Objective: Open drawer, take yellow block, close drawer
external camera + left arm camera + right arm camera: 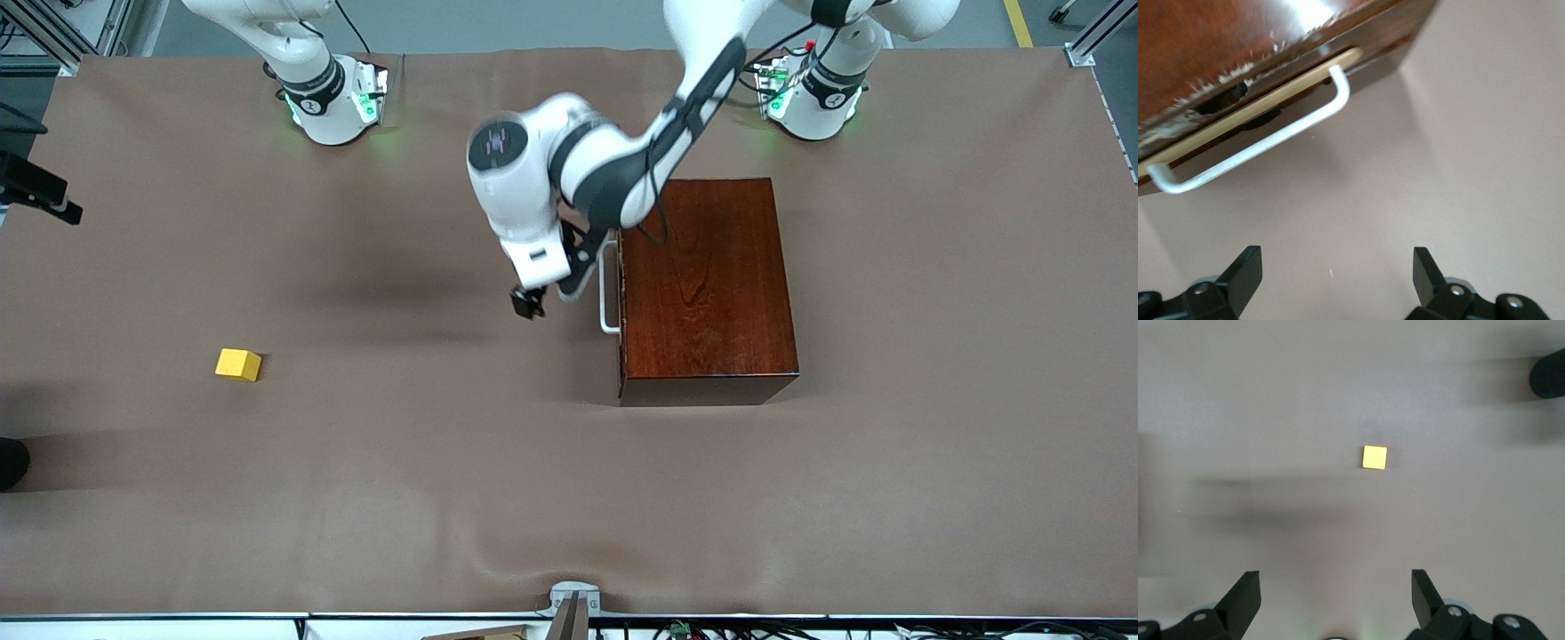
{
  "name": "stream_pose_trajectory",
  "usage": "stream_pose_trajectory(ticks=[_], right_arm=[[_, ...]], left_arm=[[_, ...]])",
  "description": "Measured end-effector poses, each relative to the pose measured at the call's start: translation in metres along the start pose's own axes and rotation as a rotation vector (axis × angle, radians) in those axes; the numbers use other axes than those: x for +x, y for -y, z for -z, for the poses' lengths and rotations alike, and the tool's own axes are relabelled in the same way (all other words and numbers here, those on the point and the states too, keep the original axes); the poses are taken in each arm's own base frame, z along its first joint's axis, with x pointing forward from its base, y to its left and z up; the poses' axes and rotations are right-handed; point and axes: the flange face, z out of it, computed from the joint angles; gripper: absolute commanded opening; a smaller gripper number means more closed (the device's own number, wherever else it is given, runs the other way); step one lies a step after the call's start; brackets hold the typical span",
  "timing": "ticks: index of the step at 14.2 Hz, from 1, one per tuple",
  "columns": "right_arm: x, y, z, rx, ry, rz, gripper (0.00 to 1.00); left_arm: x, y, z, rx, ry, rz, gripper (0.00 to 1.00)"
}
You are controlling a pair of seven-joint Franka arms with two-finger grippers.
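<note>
— Lower in the front frame than the yellow block is the near end of the dark brown box (711, 293). It stands a little toward the left arm's end from the middle.

— And the drawer (620, 293)?

— It sits in the box face that looks toward the right arm's end. In the left wrist view only a thin strip of its pale wood front shows, about level with the box face, so it looks pushed in. Its white handle (607, 293) sticks out from that face.

— Where is the left pincer (529, 302)?

— At mid frame, over bare bench in front of the drawer, near the handle but not touching it. The left arm reaches down to it from its base at the top of the frame. In its wrist view the two black fingers (1245, 273) are spread wide with nothing between them, and the handle lies across the upper part of that picture, clear of both tips.

— The yellow block (238, 364)?

— It lies flat on the bench, alone, toward the right arm's end and well apart from the box, in the lower half of the front frame. It is a little farther from the camera than the box's near end.

— And the right pincer (1335, 587)?

— The front frame shows only part of it, at the left edge. Its wrist view looks straight down on the block from high above. Its fingers are spread too and hold nothing.
</note>
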Motion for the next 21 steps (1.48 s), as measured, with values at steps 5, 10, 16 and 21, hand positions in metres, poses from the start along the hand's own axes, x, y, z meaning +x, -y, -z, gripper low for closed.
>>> stream_pose_trajectory(ticks=[5,10,16,21], right_arm=[[-0.015,0.012,0.002,-0.021,-0.006,0.024,1.00],[-0.014,0.016,0.002,-0.023,-0.014,0.032,1.00],[-0.014,0.016,0.001,-0.025,-0.010,0.032,1.00],[-0.015,0.015,0.000,-0.026,0.000,0.030,1.00]], left_arm=[[0.119,0.013,0.173,-0.130,0.004,-0.226,1.00],[0.294,0.055,0.234,-0.025,-0.017,-0.452,1.00],[0.446,0.105,0.229,0.100,0.069,-0.705,1.00],[0.502,0.145,0.210,0.146,0.152,-0.869,1.00]])
